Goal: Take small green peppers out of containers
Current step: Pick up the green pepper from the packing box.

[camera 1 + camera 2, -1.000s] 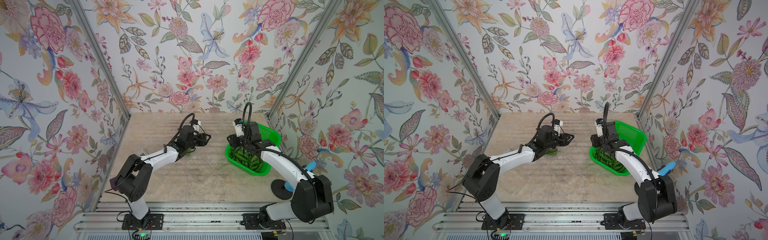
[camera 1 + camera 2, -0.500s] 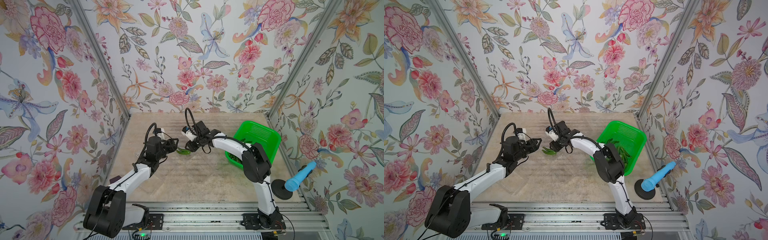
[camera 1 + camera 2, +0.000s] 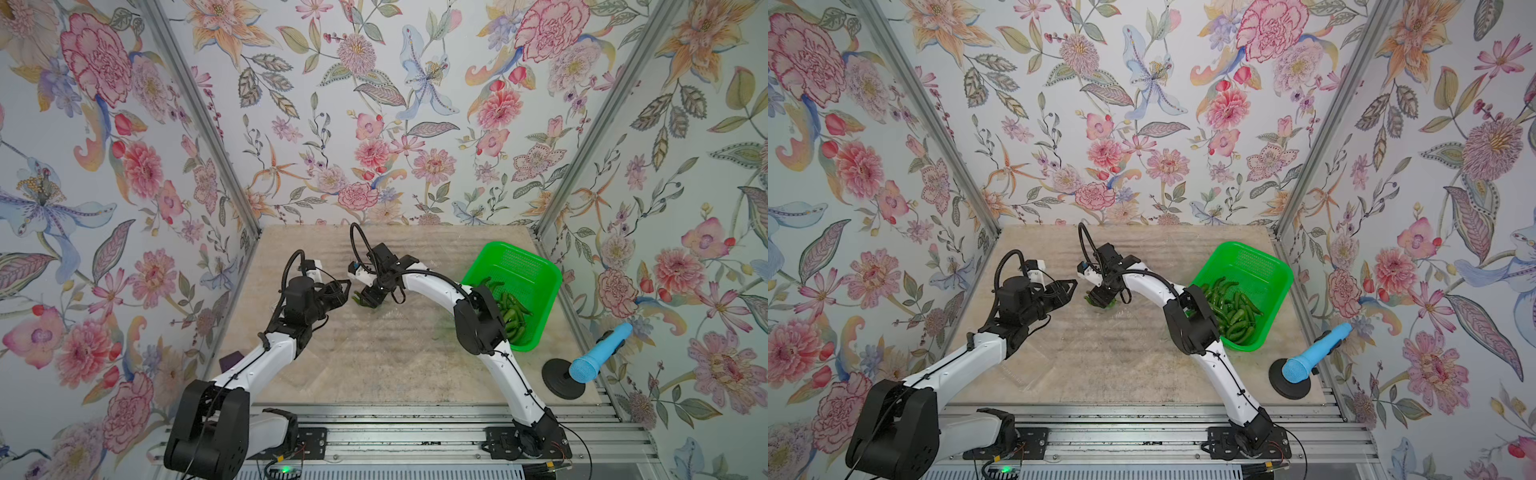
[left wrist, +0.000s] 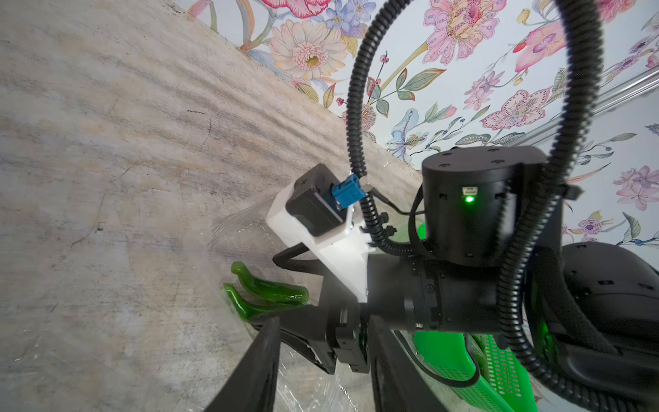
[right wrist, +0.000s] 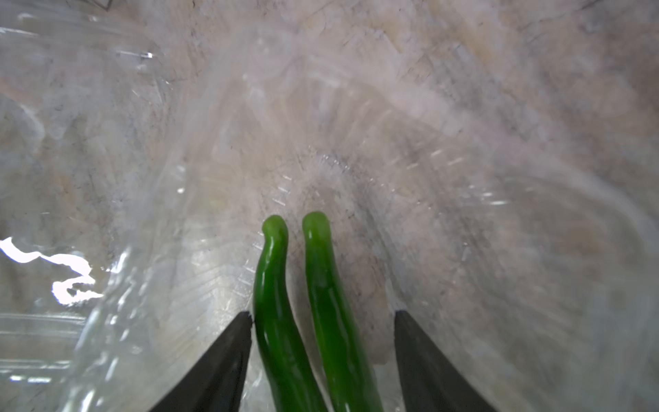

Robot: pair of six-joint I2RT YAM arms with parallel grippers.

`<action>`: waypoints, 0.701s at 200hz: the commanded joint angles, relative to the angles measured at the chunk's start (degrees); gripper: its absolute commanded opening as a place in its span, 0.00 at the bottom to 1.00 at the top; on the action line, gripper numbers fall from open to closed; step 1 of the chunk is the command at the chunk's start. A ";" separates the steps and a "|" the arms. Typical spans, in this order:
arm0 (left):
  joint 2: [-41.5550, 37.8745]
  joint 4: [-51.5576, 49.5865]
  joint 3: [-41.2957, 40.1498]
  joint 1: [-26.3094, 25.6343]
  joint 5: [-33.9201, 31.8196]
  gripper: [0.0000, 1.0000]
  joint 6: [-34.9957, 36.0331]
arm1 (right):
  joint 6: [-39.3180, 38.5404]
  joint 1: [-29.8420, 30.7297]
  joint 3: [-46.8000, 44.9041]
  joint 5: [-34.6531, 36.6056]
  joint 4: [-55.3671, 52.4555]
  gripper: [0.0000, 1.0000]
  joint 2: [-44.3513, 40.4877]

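Two small green peppers lie side by side in a clear plastic container at the table's middle. They also show as green in both top views and in the left wrist view. My right gripper is down in the container and open. Both peppers lie between its fingers, one against a finger and the other with a gap beside it. My left gripper is open just left of the container, with crinkled clear plastic under its fingers.
The green perforated basket at the right holds several peppers. A blue microphone on a black base stands at the front right. Another clear container lies by the left arm, near a small purple object.
A second ago my right gripper was at the basket. It has since crossed to the container at the middle and opened wider. My left gripper has drawn back to the left.
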 commanded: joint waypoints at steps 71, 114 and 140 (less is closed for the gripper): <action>1.03 3.56 -0.28 1.21 2.65 0.43 -0.46 | -2.55 1.13 2.97 1.23 -4.07 0.65 3.20; 0.90 3.60 0.13 1.35 2.86 0.43 -0.31 | -1.36 1.12 4.70 1.73 -4.63 0.56 5.29; 0.85 3.52 0.04 1.27 2.83 0.43 -0.18 | -0.73 1.22 5.07 1.94 -4.61 0.33 5.51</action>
